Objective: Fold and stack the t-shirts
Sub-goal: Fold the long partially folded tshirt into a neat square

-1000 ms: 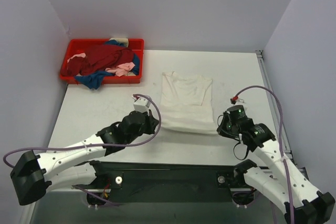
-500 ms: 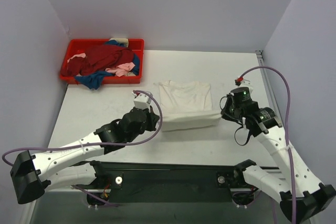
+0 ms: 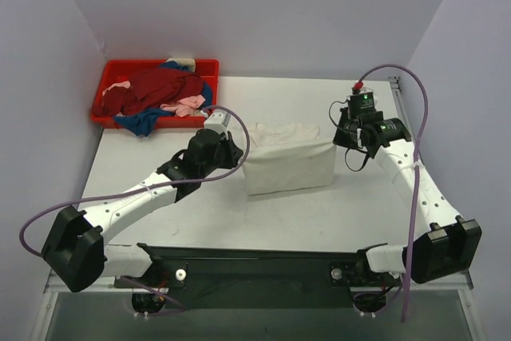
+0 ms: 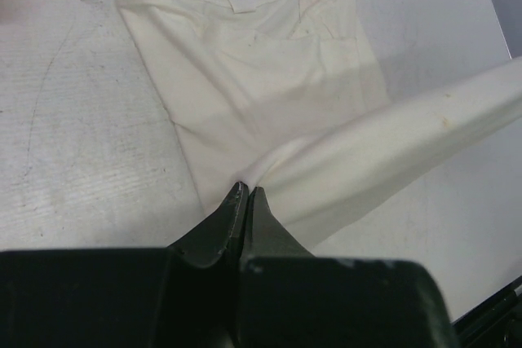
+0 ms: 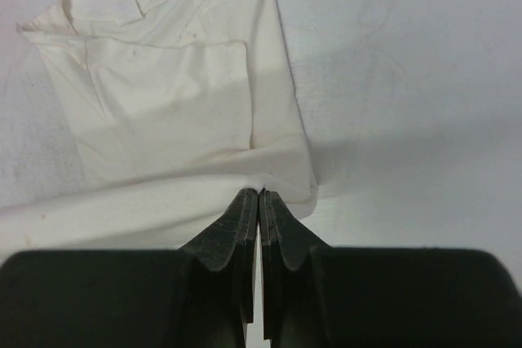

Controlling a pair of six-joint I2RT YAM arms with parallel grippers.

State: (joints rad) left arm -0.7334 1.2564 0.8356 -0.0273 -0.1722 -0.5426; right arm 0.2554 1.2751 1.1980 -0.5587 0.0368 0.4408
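From above, fingertips of left gripper and right gripper masked by the arms' own bodies; visible only in wrist views. Heap in red tray, far-left corner of table, tangled: only portions of dark red t-shirt, blue t-shirt and pale pink t-shirt discernible. Cream-white t-shirt at table centre between both arms, collar toward far side. Near hem raised and stretched crosswise, each end pinched by tightly pressed fingers, one gripper per corner. Long axis left to right. Cloth beneath raised hem partly in sight.
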